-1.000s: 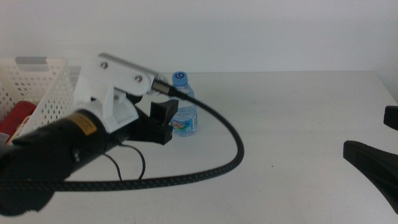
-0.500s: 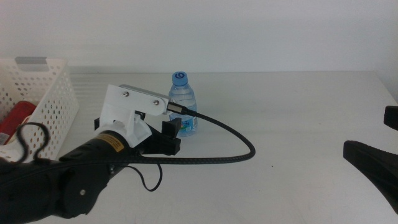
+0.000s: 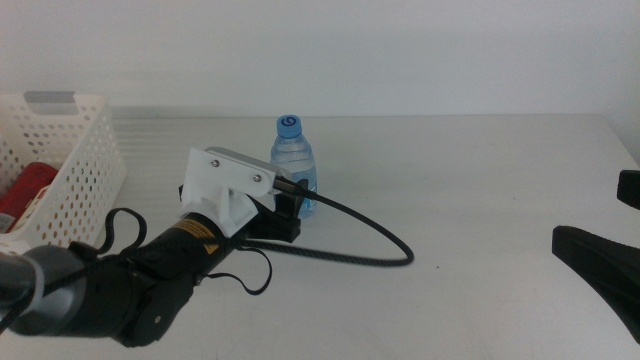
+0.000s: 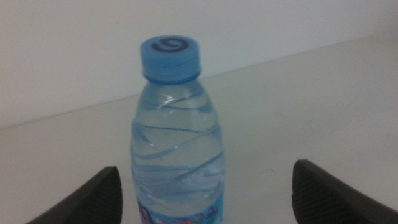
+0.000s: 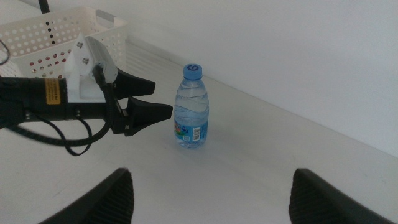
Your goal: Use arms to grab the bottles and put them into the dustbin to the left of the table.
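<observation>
Left tool (image 4: 202,193) open, clear blue-capped bottle (image 4: 177,137)

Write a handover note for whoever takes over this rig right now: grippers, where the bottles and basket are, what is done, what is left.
Left gripper: open, jaws beside the clear blue-capped water bottle, not closed on it.
Right gripper: open, waiting near the table's right edge.
White perforated plastic basket: at the table's left; a red item already lies inside.
Left: grasp the water bottle standing on the white table, drop it in the basket.
</observation>
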Available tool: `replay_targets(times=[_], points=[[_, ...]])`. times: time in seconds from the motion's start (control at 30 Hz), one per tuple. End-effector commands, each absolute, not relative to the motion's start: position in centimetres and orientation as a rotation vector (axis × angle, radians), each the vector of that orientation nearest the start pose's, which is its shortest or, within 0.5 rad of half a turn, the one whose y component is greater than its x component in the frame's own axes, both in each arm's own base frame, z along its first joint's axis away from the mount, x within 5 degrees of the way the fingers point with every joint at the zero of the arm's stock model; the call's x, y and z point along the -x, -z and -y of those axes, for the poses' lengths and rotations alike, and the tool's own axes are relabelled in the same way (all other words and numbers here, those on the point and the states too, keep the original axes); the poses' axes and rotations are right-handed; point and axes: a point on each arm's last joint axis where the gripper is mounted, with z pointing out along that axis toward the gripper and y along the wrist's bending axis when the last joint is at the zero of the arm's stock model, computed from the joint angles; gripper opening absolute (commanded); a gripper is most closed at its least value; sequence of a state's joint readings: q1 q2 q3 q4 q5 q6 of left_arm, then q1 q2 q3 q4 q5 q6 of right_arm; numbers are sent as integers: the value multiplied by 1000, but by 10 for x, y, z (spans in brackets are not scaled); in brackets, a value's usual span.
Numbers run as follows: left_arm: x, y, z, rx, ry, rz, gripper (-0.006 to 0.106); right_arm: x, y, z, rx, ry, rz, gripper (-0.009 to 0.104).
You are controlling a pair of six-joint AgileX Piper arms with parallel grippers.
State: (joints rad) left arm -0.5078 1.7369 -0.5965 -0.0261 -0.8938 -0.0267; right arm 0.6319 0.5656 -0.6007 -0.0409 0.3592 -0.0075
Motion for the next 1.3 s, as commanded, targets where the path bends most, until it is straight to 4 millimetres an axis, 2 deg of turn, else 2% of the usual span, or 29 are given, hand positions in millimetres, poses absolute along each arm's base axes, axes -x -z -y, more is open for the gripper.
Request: replay_targets(times=[0.0, 0.3, 0.57, 0.93, 1.0, 1.17, 1.27], points=[[-287, -196, 152, -356, 460, -1544, 90, -96, -354, -69, 582, -408, -1627, 65], [-319, -193, 160, -349, 478, -1525, 90, -96, -354, -69, 582, -408, -1627, 65], [-343, -181, 171, -341, 482, -1527, 90, -96, -354, -69, 582, -408, -1627, 65], [-359, -173, 172, -262, 469, -1538, 88, -96, -354, -69, 582, -408, -1627, 65], [-361, -173, 173, -253, 465, -1537, 85, -96, -354, -69, 582, -408, -1627, 65], [-366, -173, 175, -252, 465, -1569, 68, -96, -354, -69, 582, -408, -1628, 65], [-366, -172, 177, -272, 467, -1582, 47, -96, -354, -69, 582, -408, -1628, 65]])
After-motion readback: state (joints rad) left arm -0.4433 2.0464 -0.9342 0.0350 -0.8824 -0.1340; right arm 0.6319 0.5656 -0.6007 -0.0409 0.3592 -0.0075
